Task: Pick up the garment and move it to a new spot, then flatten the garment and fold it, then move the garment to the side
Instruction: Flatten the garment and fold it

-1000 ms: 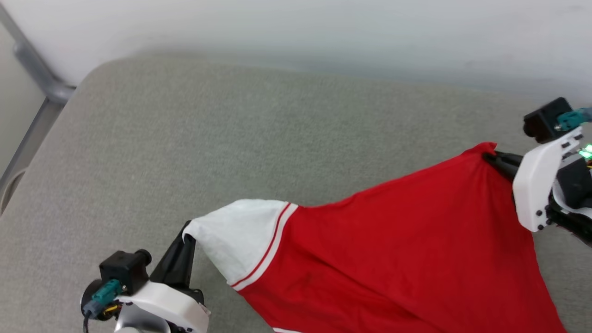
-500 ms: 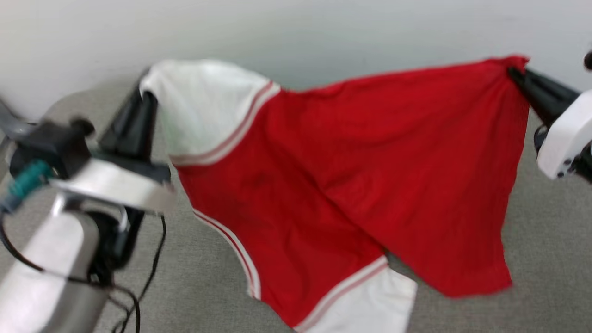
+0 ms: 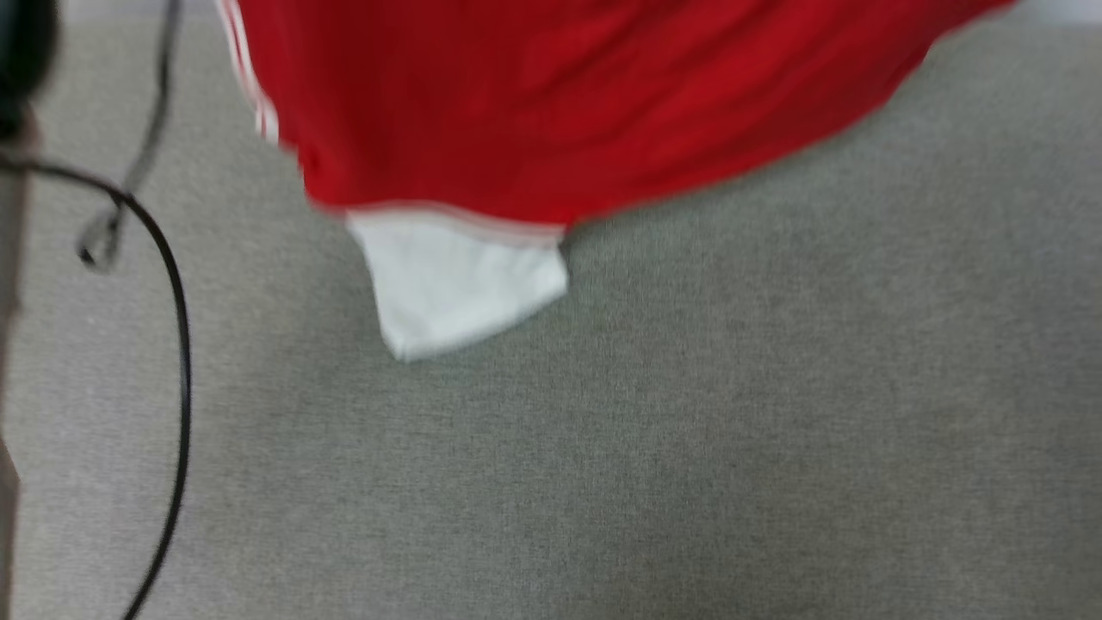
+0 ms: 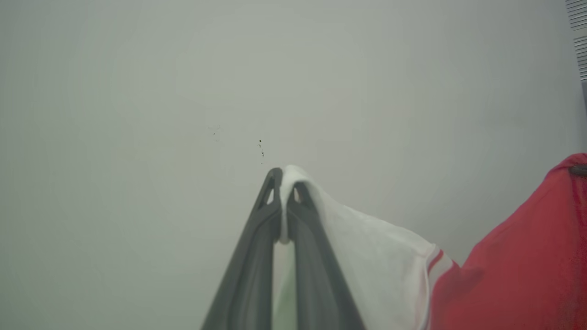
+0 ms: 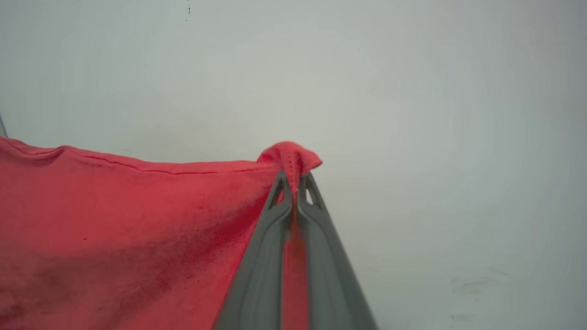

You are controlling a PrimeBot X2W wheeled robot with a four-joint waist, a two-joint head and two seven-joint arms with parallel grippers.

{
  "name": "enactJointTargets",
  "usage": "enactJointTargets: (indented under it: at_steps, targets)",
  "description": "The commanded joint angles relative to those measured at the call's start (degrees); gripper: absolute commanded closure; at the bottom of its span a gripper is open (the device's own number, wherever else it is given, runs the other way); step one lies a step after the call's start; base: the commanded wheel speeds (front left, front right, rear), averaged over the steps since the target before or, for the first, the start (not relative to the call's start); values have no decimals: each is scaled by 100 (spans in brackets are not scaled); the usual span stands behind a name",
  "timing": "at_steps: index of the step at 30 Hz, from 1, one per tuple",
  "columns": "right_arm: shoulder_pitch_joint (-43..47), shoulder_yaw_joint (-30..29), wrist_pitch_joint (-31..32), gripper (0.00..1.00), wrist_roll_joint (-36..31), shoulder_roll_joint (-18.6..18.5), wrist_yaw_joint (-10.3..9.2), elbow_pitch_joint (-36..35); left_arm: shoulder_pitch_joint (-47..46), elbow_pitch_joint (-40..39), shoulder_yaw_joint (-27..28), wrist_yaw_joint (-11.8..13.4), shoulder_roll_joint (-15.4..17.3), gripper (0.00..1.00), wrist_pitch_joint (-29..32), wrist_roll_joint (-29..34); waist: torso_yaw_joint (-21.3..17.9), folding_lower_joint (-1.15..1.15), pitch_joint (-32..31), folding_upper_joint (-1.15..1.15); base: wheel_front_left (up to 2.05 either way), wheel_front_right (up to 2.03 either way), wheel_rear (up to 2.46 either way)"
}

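Note:
The garment [image 3: 551, 95], red with white sleeves and striped trim, hangs in the air across the top of the head view, one white sleeve [image 3: 456, 288] dangling toward the grey cloth surface. In the left wrist view my left gripper [image 4: 285, 183] is shut on the edge of a white sleeve [image 4: 367, 256], with red fabric [image 4: 527, 256] stretching off to the right. My right gripper [image 5: 293, 181] is shut on a bunched red corner of the garment [image 5: 137, 229], which spreads left from the fingers. Any lettering is hidden.
A grey fabric-covered surface [image 3: 689, 430] lies under the hanging shirt. A black cable [image 3: 176, 344] loops down the left side of the head view. Both wrist views face a plain pale wall [image 4: 183, 91].
Both grippers have lifted the garment high off the surface, and its lower sleeve now dangles. The head view has shifted and blurred, so both grippers have left it.

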Motion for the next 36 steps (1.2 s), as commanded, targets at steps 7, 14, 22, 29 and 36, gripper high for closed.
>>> enactJointTargets:
  at_steps: [7, 14, 22, 29, 36]
  targets:
    - [-1971, -96, -493, 100, -623, 390, -5, 975, -2149, 1262, -127, -415, -187, 100, -167, 284, -72, -1, 1101, 0, 0, 0, 0]
    - [-3208, -57, -1174, 100, -1035, 612, -5, 1976, -3473, 2267, -324, -614, -377, 100, -474, 490, -117, -1, 1495, 0, 0, 0, 0]
    - [-3431, 345, -1664, 100, -1015, 677, -5, 2766, -3468, 2967, -508, -722, -385, 100, -802, 444, -131, -1, 1759, 0, 0, 0, 0]
    - [-2871, 918, -2103, 100, -643, 545, -5, 3260, -2694, 3327, -624, -776, -320, 100, -1161, 176, -103, -1, 1814, 0, 0, 0, 0]
    - [-1814, 1591, -2375, 100, 18, 338, -5, 3223, -1313, 3086, -607, -768, -166, 100, -1426, -53, -88, -1, 1533, 0, 0, 0, 0]
